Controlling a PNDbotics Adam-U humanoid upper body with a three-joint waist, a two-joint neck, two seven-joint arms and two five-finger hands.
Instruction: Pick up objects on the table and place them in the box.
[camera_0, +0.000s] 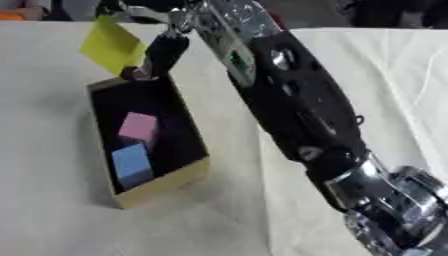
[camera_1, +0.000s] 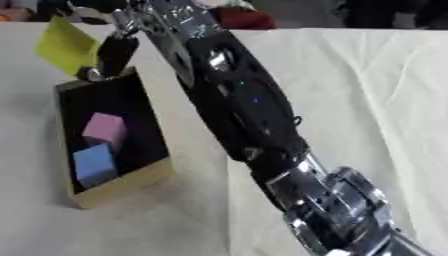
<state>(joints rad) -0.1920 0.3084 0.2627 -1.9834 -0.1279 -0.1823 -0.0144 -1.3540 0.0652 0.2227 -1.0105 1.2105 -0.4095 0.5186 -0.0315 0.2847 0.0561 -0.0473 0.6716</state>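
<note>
My box (camera_0: 164, 187) lies on the table, a shallow tan rectangle with a dark inside, askew. In it sit a pink cube (camera_0: 138, 126) and, just beside it toward me, a blue cube (camera_0: 132, 164). A yellow-green flat piece (camera_0: 111, 45) is tilted above its far end.

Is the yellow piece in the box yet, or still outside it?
Outside. The yellow piece is held in the right hand above the box's far end; only pink and blue blocks lie inside.
</note>
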